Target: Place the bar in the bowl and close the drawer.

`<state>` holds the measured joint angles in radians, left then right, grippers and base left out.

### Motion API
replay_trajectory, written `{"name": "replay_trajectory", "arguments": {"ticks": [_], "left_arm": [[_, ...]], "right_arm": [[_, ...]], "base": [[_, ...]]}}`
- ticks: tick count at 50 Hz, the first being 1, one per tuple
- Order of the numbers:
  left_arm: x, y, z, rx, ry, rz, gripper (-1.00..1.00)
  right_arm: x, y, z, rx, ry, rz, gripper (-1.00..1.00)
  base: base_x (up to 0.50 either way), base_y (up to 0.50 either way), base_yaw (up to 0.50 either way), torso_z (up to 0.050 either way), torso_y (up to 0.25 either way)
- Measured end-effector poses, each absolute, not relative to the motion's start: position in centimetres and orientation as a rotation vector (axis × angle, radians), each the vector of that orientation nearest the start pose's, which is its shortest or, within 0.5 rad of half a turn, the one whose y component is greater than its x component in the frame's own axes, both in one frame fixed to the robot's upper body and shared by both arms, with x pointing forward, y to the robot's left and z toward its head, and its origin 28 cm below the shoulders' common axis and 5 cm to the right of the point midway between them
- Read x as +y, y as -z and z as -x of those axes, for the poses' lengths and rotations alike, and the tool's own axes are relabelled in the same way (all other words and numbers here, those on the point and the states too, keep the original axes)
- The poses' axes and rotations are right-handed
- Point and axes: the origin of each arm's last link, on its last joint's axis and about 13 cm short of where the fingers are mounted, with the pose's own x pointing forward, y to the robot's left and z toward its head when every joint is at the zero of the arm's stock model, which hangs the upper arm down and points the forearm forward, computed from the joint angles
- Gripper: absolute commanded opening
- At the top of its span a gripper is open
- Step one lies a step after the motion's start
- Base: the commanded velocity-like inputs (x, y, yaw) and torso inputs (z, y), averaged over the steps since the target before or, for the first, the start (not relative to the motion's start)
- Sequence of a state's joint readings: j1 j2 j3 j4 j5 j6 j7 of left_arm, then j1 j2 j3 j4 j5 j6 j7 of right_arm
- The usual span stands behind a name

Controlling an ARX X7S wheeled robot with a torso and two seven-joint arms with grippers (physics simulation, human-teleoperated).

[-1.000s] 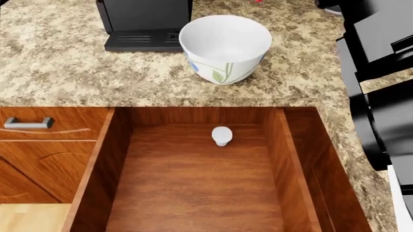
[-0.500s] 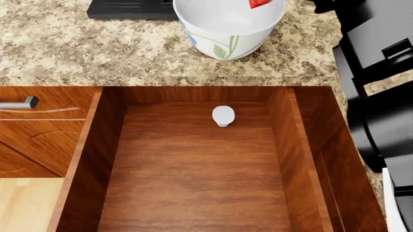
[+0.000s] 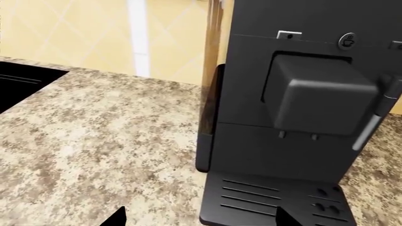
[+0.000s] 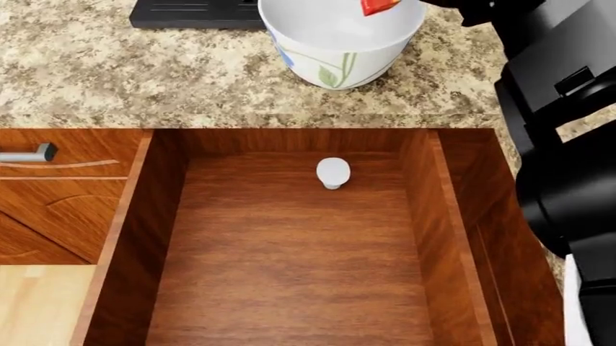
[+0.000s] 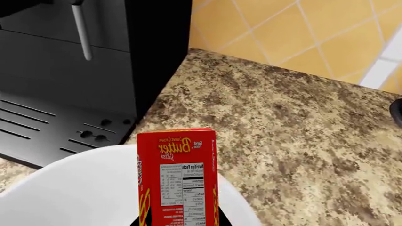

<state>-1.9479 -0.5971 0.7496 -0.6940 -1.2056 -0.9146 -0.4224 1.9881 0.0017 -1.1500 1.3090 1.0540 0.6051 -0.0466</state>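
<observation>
The bar, a red butter box (image 5: 179, 176), is held upright in my right gripper (image 5: 179, 221), which is shut on its lower end. It hangs above the white bowl (image 5: 75, 188). In the head view the bowl (image 4: 332, 54) with its blue flower pattern stands on the counter behind the open drawer (image 4: 288, 252), and a red corner of the bar (image 4: 377, 6) shows over it at the top edge. The drawer is pulled out wide. My left gripper (image 3: 197, 221) is open and empty above the counter in front of a black coffee machine (image 3: 301, 113).
A small white round object (image 4: 333, 173) lies at the back of the drawer box. A shut drawer with a short metal handle (image 4: 29, 153) is at the left. My right arm (image 4: 568, 144) fills the right side. The granite counter (image 4: 115, 72) runs behind.
The head view tilted down between one second and half a second ago. The red bar's corner has since shifted slightly left over the bowl, and my right arm has come further into view.
</observation>
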Motion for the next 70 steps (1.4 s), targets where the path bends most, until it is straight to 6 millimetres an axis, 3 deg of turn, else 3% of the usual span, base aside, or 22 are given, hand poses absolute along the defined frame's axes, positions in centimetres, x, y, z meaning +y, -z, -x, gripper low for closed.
{"name": "replay_trajectory", "arguments": {"ticks": [44,45,70], "left_arm": [[32.3,-44.7,-32.8,-0.022,-0.168,0.124,1.00],[32.3,-44.7,-32.8,-0.022,-0.169,0.125,1.00],[32.5,-44.5,-32.9,-0.018,-0.176,0.129,1.00]], "right_arm": [[-6.3,-39.5,-40.2,0.177,-0.274,0.142,-1.00],[-6.3,-39.5,-40.2,0.177,-0.273,0.142,1.00],[-6.4,-40.9,-39.9,0.124,-0.239,0.149,1.00]], "base": [[0.00,0.00,0.00,0.000,0.001],[0.00,0.00,0.00,0.000,0.000],[0.00,0.00,0.00,0.000,0.023]]}}
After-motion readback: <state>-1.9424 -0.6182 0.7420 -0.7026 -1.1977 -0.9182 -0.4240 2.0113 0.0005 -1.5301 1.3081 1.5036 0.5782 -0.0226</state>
